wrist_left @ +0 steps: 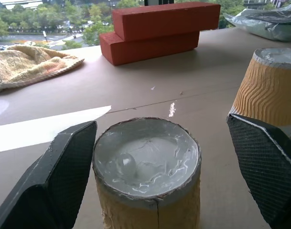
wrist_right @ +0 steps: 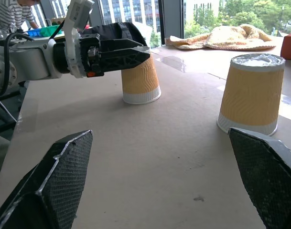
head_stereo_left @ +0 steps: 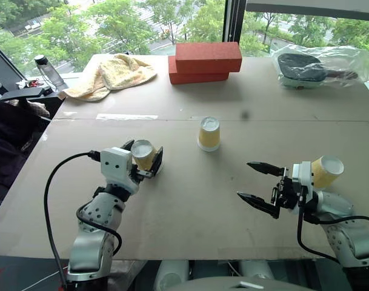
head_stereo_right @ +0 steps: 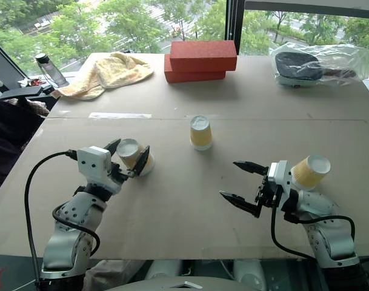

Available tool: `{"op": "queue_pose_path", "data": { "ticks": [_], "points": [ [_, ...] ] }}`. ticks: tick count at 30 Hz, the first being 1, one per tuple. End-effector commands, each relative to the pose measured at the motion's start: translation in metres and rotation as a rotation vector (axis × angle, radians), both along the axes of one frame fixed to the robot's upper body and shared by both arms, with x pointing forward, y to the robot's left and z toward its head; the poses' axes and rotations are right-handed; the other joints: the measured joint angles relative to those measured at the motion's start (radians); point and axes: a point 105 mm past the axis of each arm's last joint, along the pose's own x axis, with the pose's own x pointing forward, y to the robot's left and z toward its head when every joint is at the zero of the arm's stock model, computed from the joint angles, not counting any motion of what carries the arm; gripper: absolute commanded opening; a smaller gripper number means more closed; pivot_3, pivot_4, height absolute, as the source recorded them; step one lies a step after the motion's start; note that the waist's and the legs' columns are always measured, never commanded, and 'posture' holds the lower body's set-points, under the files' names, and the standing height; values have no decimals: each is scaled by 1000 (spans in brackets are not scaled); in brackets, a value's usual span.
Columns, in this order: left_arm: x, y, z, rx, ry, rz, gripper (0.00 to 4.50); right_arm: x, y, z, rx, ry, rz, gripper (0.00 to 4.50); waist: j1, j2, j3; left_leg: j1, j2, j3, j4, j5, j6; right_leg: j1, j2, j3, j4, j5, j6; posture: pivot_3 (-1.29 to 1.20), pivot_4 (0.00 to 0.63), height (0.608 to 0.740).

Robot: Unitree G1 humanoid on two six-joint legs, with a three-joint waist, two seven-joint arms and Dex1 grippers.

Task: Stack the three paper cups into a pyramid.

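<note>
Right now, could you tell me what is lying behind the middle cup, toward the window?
Behind the middle cup lie two stacked red bricks, with a yellow towel to their left. The table directly behind the cup's base is hidden by the cup itself.

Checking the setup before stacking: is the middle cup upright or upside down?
Upside down: the yellow-tan ribbed paper cup at mid-table stands on its wide white rim, narrow closed base facing up.

Nothing readable is showing on the cups, bricks, towel, bottle or bag; no text, label or number.
</note>
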Motion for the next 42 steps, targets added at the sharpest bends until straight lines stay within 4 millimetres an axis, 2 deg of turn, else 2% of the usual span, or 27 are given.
{"op": "queue_pose_path", "data": {
  "ticks": [1,10,13,15,16,20,25,31,35,39,42],
  "points": [
    [3,0,5,19,-19,-5,4466,-3,4,13,29,-54,9,4500,0,0,0,0,0,0,0,0,0,0,0,0,0,0,0,0,150,730],
    [6,-11,5,3,-23,-38,4466,-4,6,21,64,-69,8,4500,1,0,0,0,0,0,0,0,0,0,-1,0,0,0,0,0,150,730],
    [6,-12,5,2,-31,-37,3612,-4,6,21,65,-69,9,4500,1,0,0,0,0,0,0,0,0,0,-1,0,0,0,0,0,150,730],
    [6,-12,6,9,-35,-34,2661,-4,6,21,65,-69,9,4500,1,0,0,0,0,0,0,0,0,0,-1,0,0,0,0,0,150,730],
    [6,-12,5,13,-34,-33,2472,-4,6,21,64,-69,8,4500,1,0,0,0,0,0,0,0,0,0,-1,0,0,0,0,0,150,730],
    [6,-14,2,31,-29,-54,2453,-4,6,21,61,-70,5,4500,1,0,0,0,0,0,0,0,0,0,-1,0,0,0,0,0,150,730],
    [9,-40,6,55,-48,-203,2453,-4,-1,23,55,-79,-19,4500,4,0,0,0,0,0,0,0,0,0,-1,0,0,0,0,0,150,730],
    [5,-97,4,29,-1,-565,2453,-7,-15,22,34,-83,-92,4500,3,0,0,-1,-1,1,0,0,0,0,-1,0,0,0,0,0,150,730],
    [-2,-126,0,16,31,-760,2453,-12,-24,20,20,-81,-140,4500,1,0,0,0,-1,1,0,0,0,0,0,0,0,0,0,0,150,730],
    [-13,-148,-10,46,79,-934,2453,-15,-25,21,19,-85,-171,4500,1,0,0,0,-1,0,0,0,0,0,2,0,0,0,0,0,150,730],
    [-16,-157,-17,79,93,-1000,2453,-17,-25,22,21,-87,-184,4500,1,0,0,0,-1,0,0,0,0,0,2,0,0,0,0,0,150,730]
  ]
}}
